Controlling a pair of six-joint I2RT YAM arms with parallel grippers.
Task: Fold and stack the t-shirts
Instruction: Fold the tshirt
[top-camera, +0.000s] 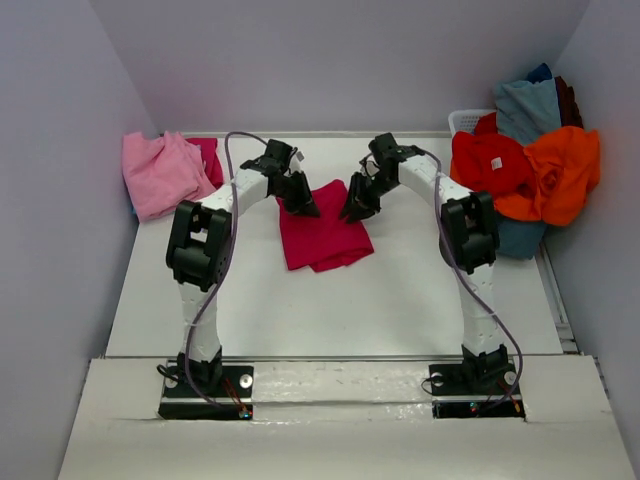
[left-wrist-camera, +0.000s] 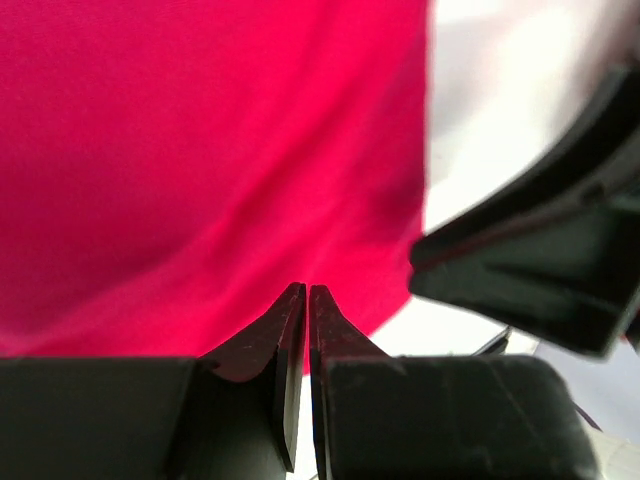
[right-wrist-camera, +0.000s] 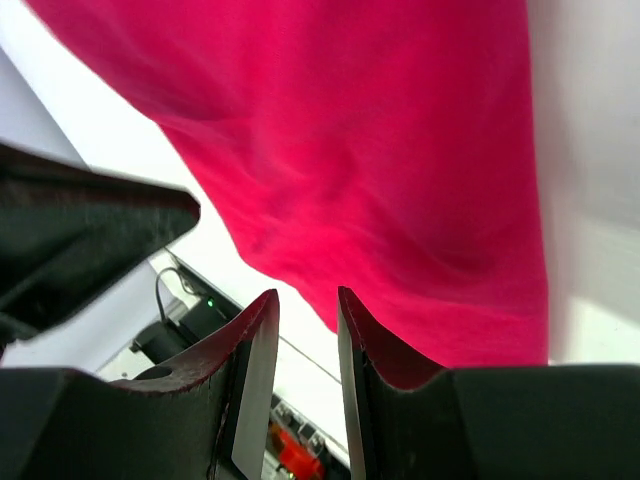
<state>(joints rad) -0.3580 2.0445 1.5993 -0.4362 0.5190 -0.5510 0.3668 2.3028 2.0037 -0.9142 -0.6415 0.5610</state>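
both grippers over the crimson t-shirt

found the crimson t-shirt lying partly folded about the middle of the tabletop, well apart from the pink t-shirt at the far left corner and from the red t-shirt and the orange t-shirt heaped by the far right corner. saw its far edge running left to right, with the left gripper over the middle of the cloth and the right gripper over the far right corner, both angled down and in toward each other. judged neither arm nearer, both standing over the cloth, with the body of the cloth spreading away from both toward the near edge of the tabletop.

saw the left gripper's fingers pressed almost together, only a hairline slit between them, tips over the cloth, in from the hem. could not tell from the wrist view of any cloth pinched there. saw the right gripper's fingers a narrow way apart, nothing between them, the hem just beyond the tips.

judged the coming move to hang on that far edge: taking both corners and drawing them toward the near edge, so as to lay the far half over the near half. judged the right side not yet ready for it, lacking a grip.
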